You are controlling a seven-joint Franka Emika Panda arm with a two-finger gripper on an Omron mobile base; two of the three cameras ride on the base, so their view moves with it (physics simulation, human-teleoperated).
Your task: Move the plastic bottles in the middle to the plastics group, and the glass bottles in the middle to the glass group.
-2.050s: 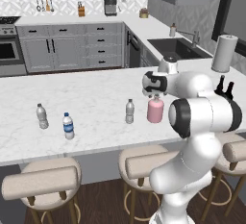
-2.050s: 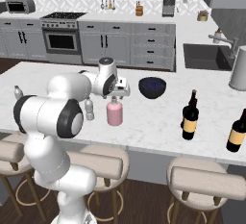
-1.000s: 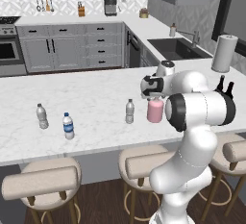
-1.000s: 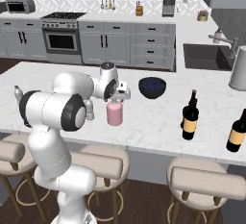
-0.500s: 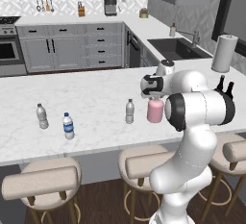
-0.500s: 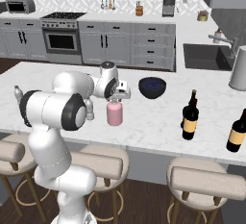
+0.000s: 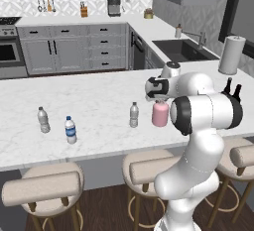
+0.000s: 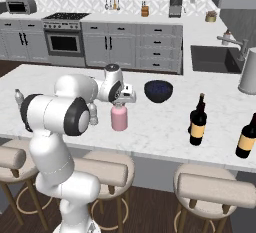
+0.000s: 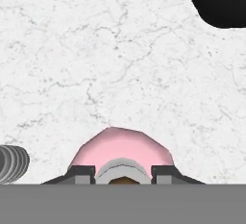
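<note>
Since a second ago the gripper (image 8: 121, 100) has closed on the neck of the pink bottle (image 8: 119, 117), which stands upright on the marble counter (image 7: 94, 106); the hand view shows both fingers (image 9: 80, 172) pressed against its grey collar. Just beside it stands a clear water bottle (image 7: 134, 114) with no label. Well to the left are another clear bottle (image 7: 43, 119) and a blue-labelled bottle (image 7: 70, 130), writing too small to read. To the right stand three dark bottles, one (image 8: 198, 121) mostly hidden behind another, with yellowish labels, illegible. A dark bowl (image 8: 158, 90) sits behind.
</note>
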